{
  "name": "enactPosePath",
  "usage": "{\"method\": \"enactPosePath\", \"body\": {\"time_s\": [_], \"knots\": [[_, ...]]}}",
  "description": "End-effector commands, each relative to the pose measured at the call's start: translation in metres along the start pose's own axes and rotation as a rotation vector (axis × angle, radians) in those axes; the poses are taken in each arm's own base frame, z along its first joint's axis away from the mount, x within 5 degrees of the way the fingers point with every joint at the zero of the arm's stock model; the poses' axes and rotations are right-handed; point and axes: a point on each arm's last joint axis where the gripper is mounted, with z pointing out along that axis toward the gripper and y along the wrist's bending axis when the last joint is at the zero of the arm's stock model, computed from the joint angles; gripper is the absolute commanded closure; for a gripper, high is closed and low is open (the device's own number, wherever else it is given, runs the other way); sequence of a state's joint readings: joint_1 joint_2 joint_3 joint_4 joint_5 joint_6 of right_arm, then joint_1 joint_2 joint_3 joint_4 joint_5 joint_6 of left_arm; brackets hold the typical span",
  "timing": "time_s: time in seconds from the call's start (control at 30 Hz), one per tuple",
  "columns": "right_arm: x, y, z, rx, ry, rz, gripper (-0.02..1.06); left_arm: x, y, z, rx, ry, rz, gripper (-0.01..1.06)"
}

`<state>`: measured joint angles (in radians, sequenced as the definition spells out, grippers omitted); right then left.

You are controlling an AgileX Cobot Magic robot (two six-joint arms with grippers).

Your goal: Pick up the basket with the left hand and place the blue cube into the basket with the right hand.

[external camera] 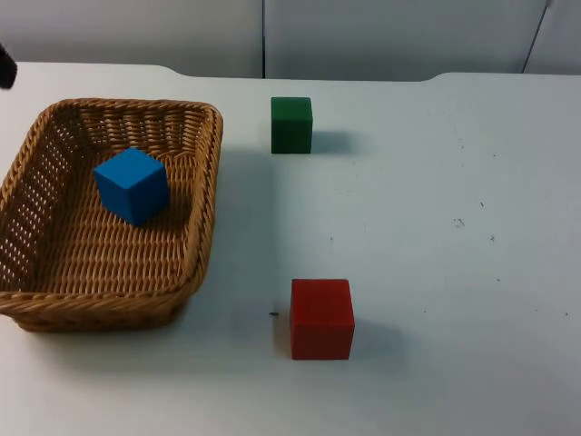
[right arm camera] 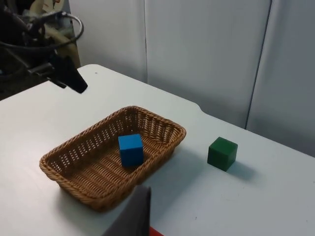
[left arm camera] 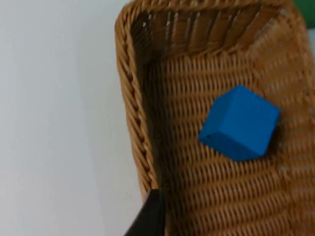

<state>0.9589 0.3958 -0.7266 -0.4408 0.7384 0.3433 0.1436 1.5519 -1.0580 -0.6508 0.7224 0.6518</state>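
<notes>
The woven wicker basket (external camera: 207, 200) stands on the white table at the left. The blue cube (external camera: 132, 185) rests tilted on its floor, touched by neither gripper. My left gripper (external camera: 4, 65) hangs at the table's far left edge, behind the basket's back left corner and apart from the rim. The left wrist view looks down on the basket's rim (left arm camera: 133, 113) and the blue cube (left arm camera: 239, 123). My right gripper (right arm camera: 137, 211) is held back, well away from the basket (right arm camera: 83, 191). From there I see the blue cube (right arm camera: 131, 149) and the left gripper (right arm camera: 69, 76).
A green cube (external camera: 291, 124) stands behind and to the right of the basket. A red cube (external camera: 321, 318) sits near the table's front, right of the basket. The grey partition wall (external camera: 363, 36) closes off the back.
</notes>
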Motion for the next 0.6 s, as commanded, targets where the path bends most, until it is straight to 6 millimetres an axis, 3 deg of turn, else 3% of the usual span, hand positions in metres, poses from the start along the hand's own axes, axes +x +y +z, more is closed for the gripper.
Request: {"method": "enactPosePath", "body": {"time_s": [0.0, 0.13, 0.17, 0.27, 0.33, 0.43, 0.47, 0.57], "knots": [[0.0, 0.001, 0.001, -0.005, -0.017, -0.019, 0.09, -0.002, -0.009, -0.019, 0.015, -0.033, -0.003, 0.21], [-0.003, 0.002, 0.001, -0.015, -0.045, -0.019, 0.09, -0.001, -0.036, -0.073, 0.025, -0.149, 0.06, 0.21], [-0.003, 0.002, 0.001, -0.015, -0.045, -0.019, 0.09, -0.001, -0.036, -0.073, 0.025, -0.149, 0.06, 0.21], [-0.003, 0.002, 0.001, -0.016, -0.049, -0.042, 0.09, 0.008, -0.052, -0.104, 0.028, -0.208, 0.106, 0.21], [-0.003, 0.002, 0.001, -0.016, -0.051, -0.047, 0.09, 0.012, -0.057, -0.112, 0.032, -0.234, 0.111, 0.21], [-0.004, 0.002, 0.001, -0.019, -0.057, -0.055, 0.09, 0.04, -0.069, -0.127, 0.051, -0.291, 0.098, 0.21], [-0.004, 0.002, 0.001, -0.019, -0.057, -0.055, 0.09, 0.04, -0.069, -0.127, 0.051, -0.291, 0.098, 0.21], [0.004, 0.005, 0.007, -0.035, -0.051, -0.062, 0.09, 0.073, -0.073, -0.131, 0.034, -0.317, 0.095, 0.21]]}}
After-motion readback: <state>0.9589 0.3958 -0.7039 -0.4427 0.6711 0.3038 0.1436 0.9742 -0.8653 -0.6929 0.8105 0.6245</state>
